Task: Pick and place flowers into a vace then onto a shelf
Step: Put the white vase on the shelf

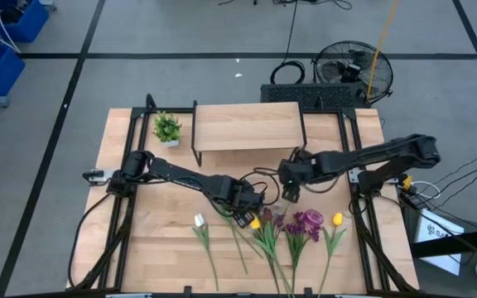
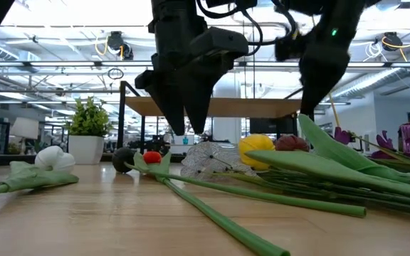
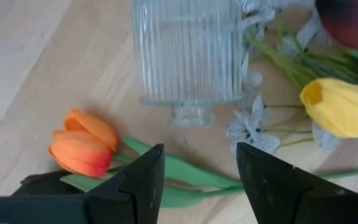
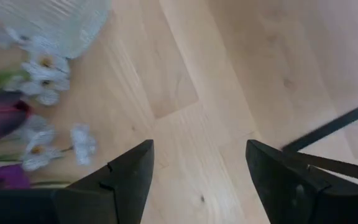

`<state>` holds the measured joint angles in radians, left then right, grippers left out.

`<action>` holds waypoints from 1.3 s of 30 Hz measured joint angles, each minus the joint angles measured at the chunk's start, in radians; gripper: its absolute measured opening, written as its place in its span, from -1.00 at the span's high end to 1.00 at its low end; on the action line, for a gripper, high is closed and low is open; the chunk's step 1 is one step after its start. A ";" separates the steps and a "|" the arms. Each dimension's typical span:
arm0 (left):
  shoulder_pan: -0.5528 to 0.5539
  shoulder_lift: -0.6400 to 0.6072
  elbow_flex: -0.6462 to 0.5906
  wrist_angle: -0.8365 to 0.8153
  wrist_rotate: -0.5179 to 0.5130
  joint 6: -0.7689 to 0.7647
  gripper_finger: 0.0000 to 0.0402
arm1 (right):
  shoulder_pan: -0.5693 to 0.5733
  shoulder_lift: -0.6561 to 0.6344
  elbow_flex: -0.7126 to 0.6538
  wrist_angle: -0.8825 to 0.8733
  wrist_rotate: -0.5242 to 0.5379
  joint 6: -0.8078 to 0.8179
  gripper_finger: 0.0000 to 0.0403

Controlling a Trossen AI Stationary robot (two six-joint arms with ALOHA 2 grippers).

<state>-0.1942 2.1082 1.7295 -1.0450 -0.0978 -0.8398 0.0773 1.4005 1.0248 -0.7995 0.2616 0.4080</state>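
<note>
Several flowers lie on the table near its near edge: a white tulip (image 1: 199,220), an orange tulip (image 3: 82,144), yellow tulips (image 3: 337,107) (image 1: 336,218), purple blooms (image 1: 306,220) and pale blossoms (image 4: 42,70). A clear ribbed glass vase (image 3: 188,50) seems to lie on its side among the blooms, its narrow end (image 3: 191,116) toward my left gripper. My left gripper (image 3: 197,180) hovers open above the orange tulip's green stem (image 3: 185,171). My right gripper (image 4: 197,177) hangs open over bare wood just right of the vase (image 4: 48,18). The shelf (image 1: 247,126) stands behind, at the far side.
A small potted plant (image 1: 167,128) stands on the table left of the shelf. Thin black shelf legs (image 1: 195,153) and a black bar (image 4: 334,124) are close to my right gripper. Green stems (image 2: 276,199) crowd the near edge. Bare wood shows at the table's left (image 1: 151,232).
</note>
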 joint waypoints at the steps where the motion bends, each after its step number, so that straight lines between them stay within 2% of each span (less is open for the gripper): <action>1: 0.000 0.000 0.000 0.000 -0.004 0.000 -0.02 | -0.002 -0.026 0.000 -0.013 0.000 0.000 -0.23; 9: 0.019 0.000 0.000 0.025 -0.024 0.021 -0.02 | -0.004 -0.210 0.000 -0.068 -0.002 0.057 -0.23; 15: 0.025 0.000 -0.012 0.051 -0.024 0.023 -0.02 | -0.004 -0.284 0.000 -0.046 -0.001 0.086 -0.23; 22: 0.024 -0.001 -0.100 0.127 0.009 -0.021 -0.02 | -0.004 -0.296 0.000 -0.040 -0.001 0.086 -0.23; 39: 0.036 -0.001 -0.109 0.187 0.014 -0.014 -0.02 | -0.004 -0.296 0.000 -0.039 -0.001 0.078 -0.22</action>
<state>-0.1584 2.1075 1.6200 -0.8580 -0.0835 -0.8540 0.0734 1.1046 1.0248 -0.8387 0.2607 0.4858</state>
